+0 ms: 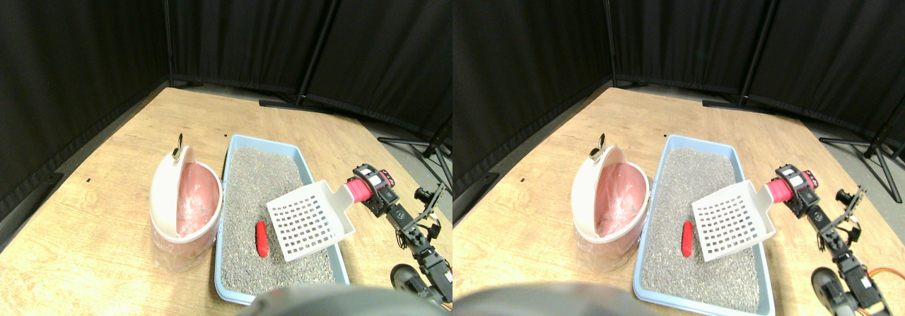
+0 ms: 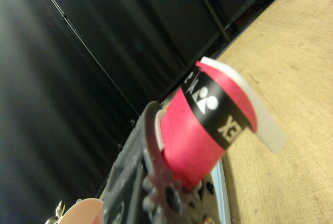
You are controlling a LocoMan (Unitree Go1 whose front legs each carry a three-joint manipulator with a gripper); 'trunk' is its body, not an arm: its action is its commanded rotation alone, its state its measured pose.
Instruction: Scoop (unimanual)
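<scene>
Wrist view: right gripper (image 2: 171, 174) jaws closed on the pink-wrapped handle (image 2: 200, 130) of the white slotted scoop (image 1: 309, 219). Scoop blade tilted, held over the grey litter, near the right wall of the blue litter tray (image 1: 230, 162). Red cylindrical object (image 1: 261, 239) lies on the litter just beside the blade. Pink-lined bin (image 1: 185, 210), lid open, stands beside the tray on the wooden floor (image 1: 92, 238).

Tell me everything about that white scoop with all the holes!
The white scoop looks like plastic, with a flat square blade full of small square holes and low side walls. Its handle is wrapped in pink-red tape with a black band. The robot's right hand holds that handle. The blade is tilted over the grey litter in the blue tray, beside the red piece, with nothing on it.
</scene>
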